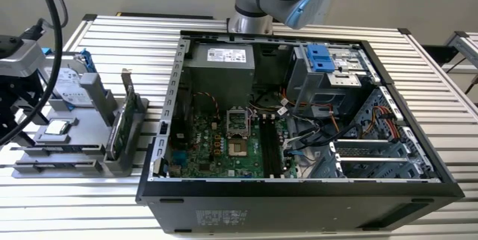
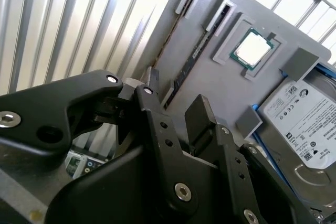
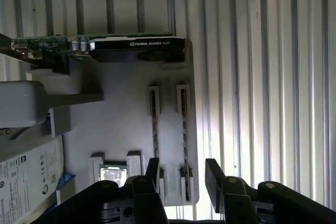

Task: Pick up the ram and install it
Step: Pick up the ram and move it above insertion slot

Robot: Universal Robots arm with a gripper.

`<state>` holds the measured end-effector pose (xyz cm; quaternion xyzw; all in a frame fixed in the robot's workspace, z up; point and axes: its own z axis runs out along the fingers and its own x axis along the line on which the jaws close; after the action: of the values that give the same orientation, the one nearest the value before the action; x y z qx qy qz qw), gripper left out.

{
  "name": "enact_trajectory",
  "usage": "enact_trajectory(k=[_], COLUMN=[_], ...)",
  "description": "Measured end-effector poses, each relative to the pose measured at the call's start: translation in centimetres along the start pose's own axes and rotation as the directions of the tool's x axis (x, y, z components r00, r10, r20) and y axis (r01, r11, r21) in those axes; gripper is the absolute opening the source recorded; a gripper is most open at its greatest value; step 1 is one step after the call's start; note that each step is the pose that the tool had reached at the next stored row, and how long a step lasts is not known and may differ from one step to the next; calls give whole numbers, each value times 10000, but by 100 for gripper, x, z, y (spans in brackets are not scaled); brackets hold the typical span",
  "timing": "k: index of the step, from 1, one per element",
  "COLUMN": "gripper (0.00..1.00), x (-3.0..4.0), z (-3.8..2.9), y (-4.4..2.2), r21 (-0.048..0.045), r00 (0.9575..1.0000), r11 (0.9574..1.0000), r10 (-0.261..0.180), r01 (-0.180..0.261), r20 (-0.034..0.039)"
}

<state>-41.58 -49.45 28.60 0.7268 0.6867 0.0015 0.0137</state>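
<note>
Two ram sticks stand on edge in slots of the grey holder tray [image 3: 121, 114]. One ram stick [image 3: 184, 129] runs along the tray's edge; the other [image 3: 154, 124] lies parallel beside it. In the second wrist view the ram [image 2: 190, 61] shows as a dark strip. My gripper [image 3: 182, 174] is open, with nothing between its black fingers [image 3: 212, 174]. It hovers over one end of the slots, its gap in line with the edge-side stick. How far above the stick it hangs I cannot tell. In the second wrist view the gripper [image 2: 176, 103] is also open.
The tray also holds a processor chip [image 2: 253, 47], a hard drive [image 2: 304, 124] and a green expansion card [image 3: 100, 48] standing on edge. The open computer case [image 1: 299, 139] lies at the exterior view's right of the tray [image 1: 75, 139], on a slatted metal table [image 1: 134, 38].
</note>
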Motion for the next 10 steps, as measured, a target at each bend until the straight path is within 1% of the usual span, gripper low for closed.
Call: enact_trajectory(k=[10], gripper=[100], x=[1], z=[60], y=[-2], r21=[0], r00=[10000], r11=[10000], r10=[0], r01=[0], r20=[0])
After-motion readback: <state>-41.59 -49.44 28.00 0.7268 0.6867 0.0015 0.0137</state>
